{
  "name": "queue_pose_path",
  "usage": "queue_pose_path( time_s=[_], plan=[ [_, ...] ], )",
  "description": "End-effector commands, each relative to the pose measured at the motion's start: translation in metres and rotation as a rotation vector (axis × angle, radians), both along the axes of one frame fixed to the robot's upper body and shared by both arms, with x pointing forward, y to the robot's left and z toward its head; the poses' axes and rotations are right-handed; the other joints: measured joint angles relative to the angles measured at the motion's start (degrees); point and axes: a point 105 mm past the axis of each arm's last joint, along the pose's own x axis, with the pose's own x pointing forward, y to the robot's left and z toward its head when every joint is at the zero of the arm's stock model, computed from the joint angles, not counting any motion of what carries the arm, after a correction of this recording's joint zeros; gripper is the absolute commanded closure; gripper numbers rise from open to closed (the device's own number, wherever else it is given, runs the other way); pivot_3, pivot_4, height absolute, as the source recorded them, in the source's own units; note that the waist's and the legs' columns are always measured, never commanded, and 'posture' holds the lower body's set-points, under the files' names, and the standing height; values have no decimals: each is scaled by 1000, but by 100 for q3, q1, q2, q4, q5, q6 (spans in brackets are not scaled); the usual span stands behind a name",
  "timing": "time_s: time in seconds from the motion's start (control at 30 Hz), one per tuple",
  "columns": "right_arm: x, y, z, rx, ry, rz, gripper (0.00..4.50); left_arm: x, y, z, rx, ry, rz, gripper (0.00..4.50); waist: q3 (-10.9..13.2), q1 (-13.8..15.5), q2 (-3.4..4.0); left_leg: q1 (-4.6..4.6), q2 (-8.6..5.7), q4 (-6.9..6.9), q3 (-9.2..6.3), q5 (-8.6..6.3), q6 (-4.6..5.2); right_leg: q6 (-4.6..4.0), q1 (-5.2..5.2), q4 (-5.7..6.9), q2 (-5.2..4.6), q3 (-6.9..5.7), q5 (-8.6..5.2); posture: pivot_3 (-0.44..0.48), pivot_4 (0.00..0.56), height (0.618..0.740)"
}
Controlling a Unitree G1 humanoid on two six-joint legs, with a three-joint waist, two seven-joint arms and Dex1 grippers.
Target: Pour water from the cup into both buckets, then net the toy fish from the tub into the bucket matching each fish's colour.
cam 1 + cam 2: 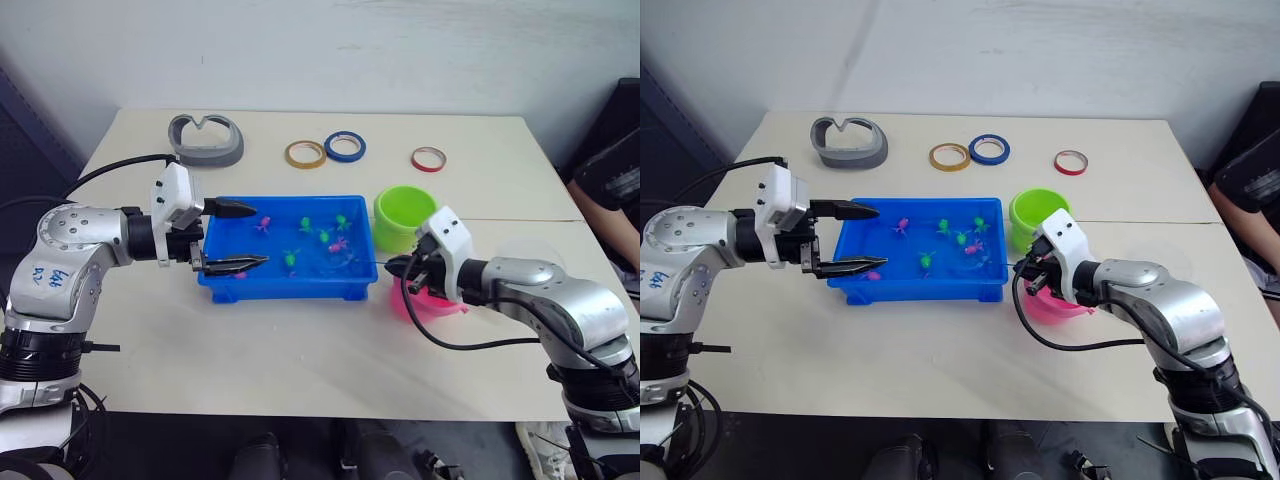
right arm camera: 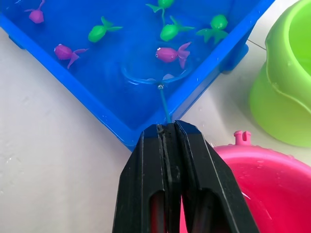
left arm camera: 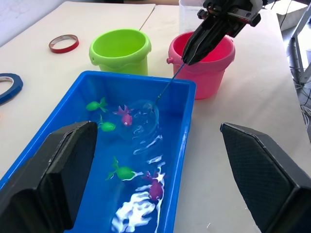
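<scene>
head view: blue tub [image 1: 288, 285] mid-worktop, fish [image 1: 341, 222] floating inside; green bucket [image 1: 404, 217] just right of it, pink bucket [image 1: 437, 303] nearer. left gripper [image 1: 232, 236] at the tub's left end, fingers wide apart, empty.

left wrist: net [image 3: 145, 111] dips in the water beside a pink fish.

right wrist: right gripper [image 2: 167, 127] pinched tight on the net's handle over the pink bucket.

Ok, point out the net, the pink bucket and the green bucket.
net [image 2: 154, 73]: right wrist view, on the hoop's rim in the water.
pink bucket [image 3: 214, 73]: left wrist view, on its outer wall.
green bucket [image 3: 120, 57]: left wrist view, on its front rim.
</scene>
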Motion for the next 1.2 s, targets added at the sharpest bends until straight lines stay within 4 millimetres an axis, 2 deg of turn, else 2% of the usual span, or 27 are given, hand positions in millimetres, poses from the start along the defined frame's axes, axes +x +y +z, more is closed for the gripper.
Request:
queue_pose_path(
  time_s=[0.03, 0.3, 0.57, 0.83, 1.03, 1.2],
  plan=[
    [5, -6, 4, -44, -61, -17, 4500, -1, -2, 11, 1, -53, -13, 67, 0, -1, 0, 0, 0, 0, 0, 0, 0, 0, 0, 0, 0, 0, 0, 0, 150, 740],
    [-5, -6, 14, -48, -207, 65, 4500, 3, 7, 10, -16, -47, 25, 67, 0, 14, 0, 0, 0, 0, 0, 0, 0, 0, 0, -2, 0, 0, 0, 0, 150, 740],
    [-27, -7, 26, 36, -278, 102, 4500, 7, -2, 15, -39, -46, -17, 67, 0, 3, 0, 1, 0, 0, 0, 0, -1, 0, 0, 4, 1, -1, 0, 0, 150, 740],
    [-51, -25, 37, 97, -352, 37, 4500, 12, -24, 17, -65, -16, -137, 67, 0, 34, 0, 1, 0, 3, 2, 0, -1, 0, 0, 7, 1, 0, 0, 0, 150, 740],
    [-76, -38, 41, 136, -368, 5, 4500, 8, -52, 16, -87, 9, -272, 67, 0, 102, 0, 2, -1, 5, 4, 1, -2, 0, 0, 8, 2, 3, 0, 0, 150, 740],
    [-99, -62, 48, 136, -384, -97, 4500, 2, -73, 15, -98, 26, -383, 67, -1, 147, 1, 3, -1, 8, 3, 1, -2, 0, 2, 11, 4, 3, 0, 0, 150, 740]
  ],
)
